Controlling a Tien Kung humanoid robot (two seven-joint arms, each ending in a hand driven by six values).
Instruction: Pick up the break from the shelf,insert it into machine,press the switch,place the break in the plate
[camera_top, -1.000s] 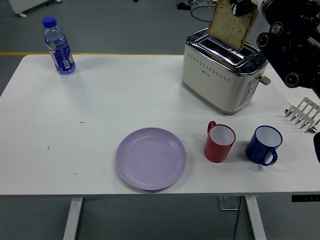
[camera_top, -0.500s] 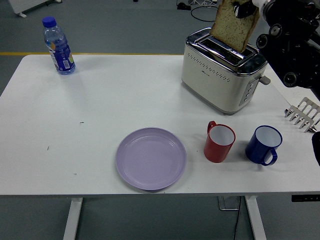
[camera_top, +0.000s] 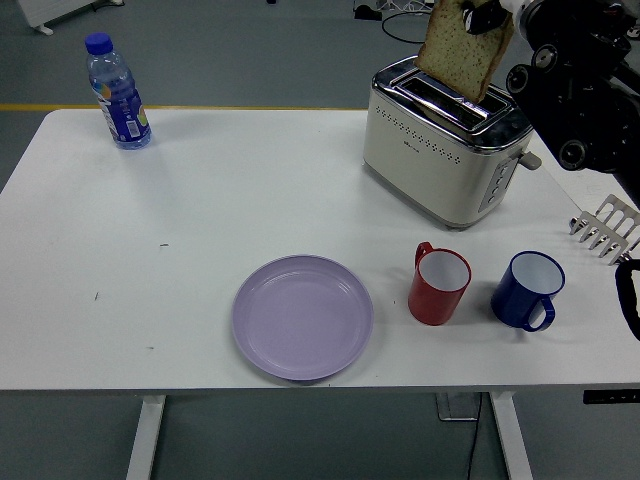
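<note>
A slice of brown bread hangs tilted just above the slots of the cream and chrome toaster at the back right of the table. My right hand is shut on the slice's top edge, at the picture's upper border, with the black arm behind it. The toaster's lever sticks out on its right end. An empty lilac plate lies near the front edge. The left arm is out of view.
A red mug and a blue mug stand in front of the toaster. A white slotted rack sits at the right edge. A blue-capped water bottle stands at the back left.
The bread and my right hand have shifted only slightly above the toaster, a touch left. Nothing else on the table has moved.
</note>
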